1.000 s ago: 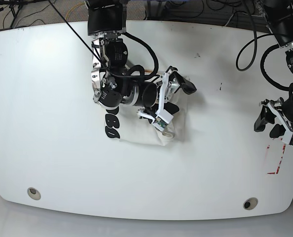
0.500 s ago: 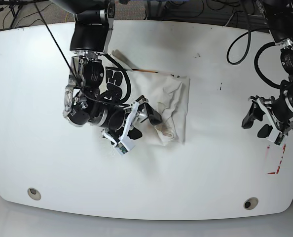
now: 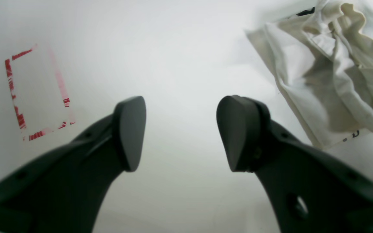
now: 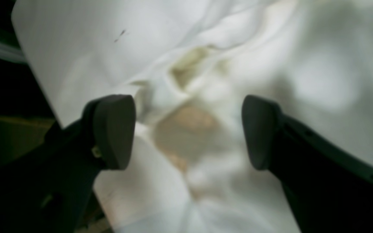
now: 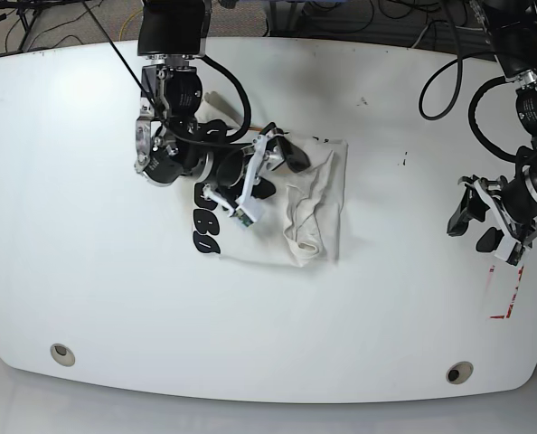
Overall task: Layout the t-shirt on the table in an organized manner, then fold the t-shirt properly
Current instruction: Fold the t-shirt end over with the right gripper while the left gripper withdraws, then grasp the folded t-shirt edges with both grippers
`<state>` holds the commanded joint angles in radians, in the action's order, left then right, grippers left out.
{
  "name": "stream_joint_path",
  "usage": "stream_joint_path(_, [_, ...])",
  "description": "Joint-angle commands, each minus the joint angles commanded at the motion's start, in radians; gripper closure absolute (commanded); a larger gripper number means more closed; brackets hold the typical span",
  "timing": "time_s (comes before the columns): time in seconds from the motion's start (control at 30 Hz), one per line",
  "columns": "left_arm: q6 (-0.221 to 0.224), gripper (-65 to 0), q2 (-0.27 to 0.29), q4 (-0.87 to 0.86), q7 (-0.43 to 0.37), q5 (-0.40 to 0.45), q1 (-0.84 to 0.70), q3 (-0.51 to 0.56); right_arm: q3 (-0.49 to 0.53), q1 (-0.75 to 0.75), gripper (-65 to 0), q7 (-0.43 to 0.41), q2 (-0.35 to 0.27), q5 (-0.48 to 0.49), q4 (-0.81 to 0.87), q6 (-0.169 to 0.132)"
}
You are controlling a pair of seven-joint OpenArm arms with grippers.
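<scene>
The right gripper (image 5: 273,172) hangs with jaws spread wide over the crumpled t-shirt (image 5: 314,212), which lies bunched near the middle of the table (image 5: 70,226), its arm bent low above the cloth, while the left gripper (image 5: 478,224) hovers well apart, also spread, beside red tape marks (image 5: 508,294).

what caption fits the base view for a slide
Right gripper open over crumpled t-shirt; left gripper open above bare table.

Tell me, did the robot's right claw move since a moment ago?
Yes. In the base view the right gripper moved up and toward the right edge of the t-shirt, away from the table's near edge. It is open.
</scene>
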<state>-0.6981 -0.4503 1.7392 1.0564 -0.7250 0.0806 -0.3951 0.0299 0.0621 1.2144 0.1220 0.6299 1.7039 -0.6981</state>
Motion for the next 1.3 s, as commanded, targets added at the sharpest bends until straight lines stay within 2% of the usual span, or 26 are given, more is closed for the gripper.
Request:
stream_joint_path(0.17, [0.000, -36.0, -0.006, 0.000, 0.000, 0.000, 0.000, 0.003, 0.086, 0.035, -48.2, -0.052, 0.032, 0.008, -0.072, 0.000])
stream_joint_path(0.3, [0.000, -36.0, -0.006, 0.000, 0.000, 0.000, 0.002, 0.003, 0.130, 0.107, -48.2, -0.138, 0.035, 0.009, -0.193, 0.000])
stream_joint_path(0.43, [0.000, -36.0, -0.009, 0.000, 0.000, 0.000, 0.002, 0.000, 0.133, 0.163, -48.2, -0.164, 0.035, 0.009, -0.227, 0.000])
stream_joint_path(0.57, [0.000, -36.0, -0.040, 0.002, 0.000, -0.002, -0.002, 0.005, 0.095, 0.184, -48.2, -0.160, 0.032, 0.054, -0.158, 0.000])
stream_joint_path(0.7, [0.000, -36.0, -0.037, 0.017, 0.000, -0.002, -0.002, 0.011, 0.055, 0.186, -48.2, -0.160, -0.046, 0.086, -0.089, 0.000])
stream_joint_path(0.87, [0.000, -36.0, -0.035, 0.081, -0.006, 0.003, 0.002, 0.138, -0.011, 0.201, -48.2, -0.161, -0.123, 0.081, -0.086, 0.000])
stream_joint_path(0.97, [0.000, -36.0, -0.031, 0.106, -0.009, 0.051, 0.003, 0.219, -0.032, 0.207, -48.0, -0.166, -0.157, 0.069, -0.098, 0.000])
stream_joint_path(1.0, [0.000, -36.0, -0.012, 0.120, -0.018, 0.087, 0.005, 0.265, -0.038, 0.218, -47.7, -0.167, -0.175, 0.052, -0.101, 0.000])
stream_joint_path(1.07, [0.000, -35.8, 0.020, 0.135, -0.058, 0.158, 0.006, 0.330, -0.051, 0.238, -44.2, -0.173, -0.198, 0.020, -0.104, 0.000])
stream_joint_path(1.13, [0.000, -35.1, 0.043, 0.143, -0.109, 0.230, 0.003, 0.381, -0.054, 0.247, -37.6, -0.196, -0.221, -0.020, -0.106, 0.000])
stream_joint_path(1.17, [0.000, -32.8, 0.055, 0.143, -0.146, 0.284, -0.002, 0.420, -0.054, 0.249, -31.7, -0.224, -0.235, -0.051, -0.106, 0.000])
stream_joint_path(1.23, [0.000, -28.6, 0.075, 0.141, -0.175, 0.338, -0.003, 0.456, -0.054, 0.252, -25.4, -0.258, -0.242, -0.081, -0.107, 0.000])
stream_joint_path(1.27, [0.000, -23.1, 0.098, 0.141, -0.204, 0.394, -0.009, 0.488, -0.052, 0.258, -19.2, -0.290, -0.245, -0.117, -0.118, 0.000])
stream_joint_path(1.3, [0.000, -21.1, 0.107, 0.141, -0.212, 0.413, -0.011, 0.499, -0.052, 0.259, -17.6, -0.298, -0.245, -0.127, -0.124, 0.000])
